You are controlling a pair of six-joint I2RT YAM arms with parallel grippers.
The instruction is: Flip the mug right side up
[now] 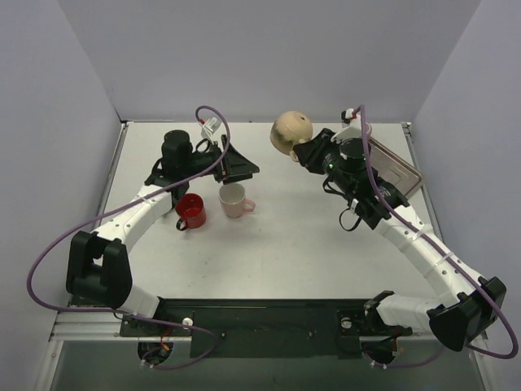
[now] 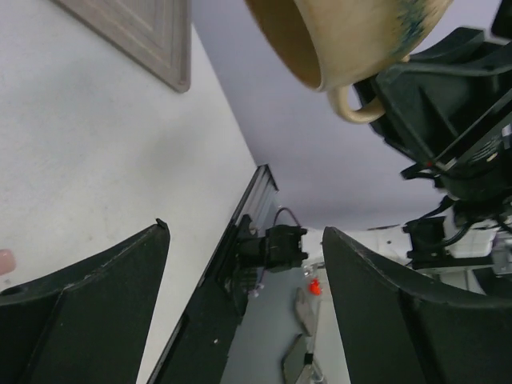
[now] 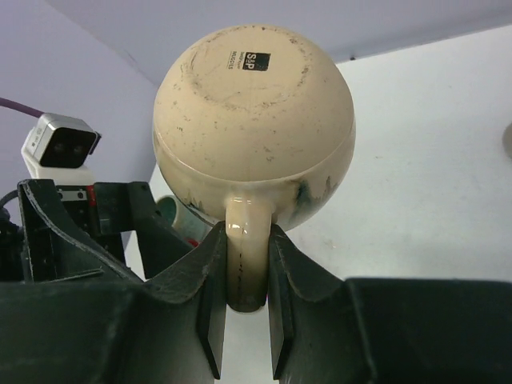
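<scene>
A round cream mug [image 1: 291,131] is held off the table at the back middle, its bottom toward the right wrist camera [image 3: 252,120]. My right gripper [image 3: 242,264] is shut on the mug's handle [image 3: 246,256]; it shows in the top view [image 1: 308,152] just right of the mug. The mug also shows at the top of the left wrist view [image 2: 352,40], handle down. My left gripper [image 2: 244,264] is open and empty; in the top view [image 1: 244,167] it hovers above a pink mug [image 1: 234,199].
A red mug [image 1: 191,211] stands left of the upright pink mug. A flat tray [image 1: 396,167] lies at the back right, partly under the right arm. Grey walls close the table's back and sides.
</scene>
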